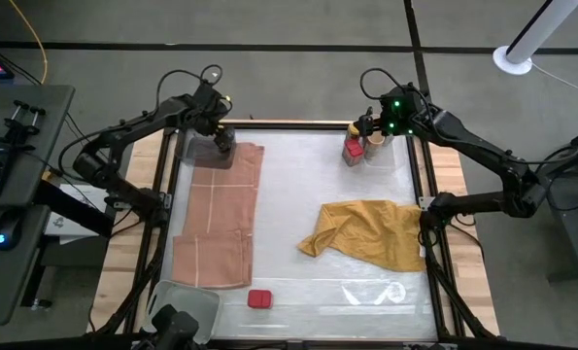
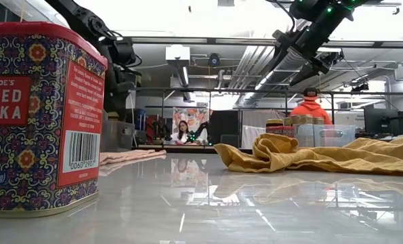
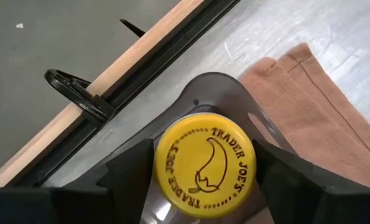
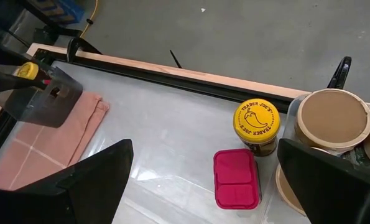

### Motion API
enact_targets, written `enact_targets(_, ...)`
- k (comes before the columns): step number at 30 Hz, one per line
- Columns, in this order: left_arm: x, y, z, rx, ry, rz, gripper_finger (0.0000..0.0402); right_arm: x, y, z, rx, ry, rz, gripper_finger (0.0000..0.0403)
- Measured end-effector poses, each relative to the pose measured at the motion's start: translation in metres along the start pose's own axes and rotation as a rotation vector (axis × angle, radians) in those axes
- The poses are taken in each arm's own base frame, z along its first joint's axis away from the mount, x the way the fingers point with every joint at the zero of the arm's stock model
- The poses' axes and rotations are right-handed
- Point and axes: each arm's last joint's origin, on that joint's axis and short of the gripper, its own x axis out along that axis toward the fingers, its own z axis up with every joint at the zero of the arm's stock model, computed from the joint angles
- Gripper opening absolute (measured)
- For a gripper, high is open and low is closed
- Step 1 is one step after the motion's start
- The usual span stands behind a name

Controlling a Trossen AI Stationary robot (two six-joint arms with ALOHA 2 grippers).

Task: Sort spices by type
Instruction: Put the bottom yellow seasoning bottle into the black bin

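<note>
My left gripper point(image 3: 204, 167) point(image 1: 221, 134) is at the table's far left corner, shut on a yellow-capped jar point(image 3: 203, 163) over a clear grey tray point(image 3: 225, 93) point(image 1: 203, 151). My right gripper point(image 4: 204, 152) point(image 1: 374, 124) hovers open at the far right, above a cluster that stands on the table. The cluster is a yellow-capped jar point(image 4: 256, 121), a red tin point(image 4: 235, 179) point(image 1: 352, 153) and tan-topped jars point(image 4: 334, 118) point(image 1: 375, 144). Another red tin point(image 1: 259, 299) point(image 2: 38, 115) stands near the near edge. My left gripper pinches the jar's yellow cap point(image 3: 166, 171) between its two fingers point(image 3: 132, 174), one on each side, coming from above and pointing down. The jar is upright over the grey tray. Whether its base rests on the tray is hidden by the cap.
A pinkish-brown cloth point(image 1: 219, 219) lies flat along the left side, its far end under the grey tray. A crumpled mustard-yellow cloth point(image 1: 366, 235) point(image 2: 323, 154) lies on the right. A second grey tray point(image 1: 187, 303) sits at the near left corner. People show in the room beyond.
</note>
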Motion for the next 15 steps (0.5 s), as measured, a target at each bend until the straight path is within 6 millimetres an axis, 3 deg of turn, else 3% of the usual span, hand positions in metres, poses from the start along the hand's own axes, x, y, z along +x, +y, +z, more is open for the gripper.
enact_targets(8, -0.002, 0.0, 0.003, 0.002, -0.01, 0.0, 0.0256, 0.0, 0.0, 0.0, 0.005, 0.0, 0.0, 0.0396)
enact_targets(15, -0.025, 0.004, 0.026, 0.001, -0.093, 0.013, 0.0256, 0.0, 0.0, 0.0, 0.008, 0.0, 0.0, 0.0396)
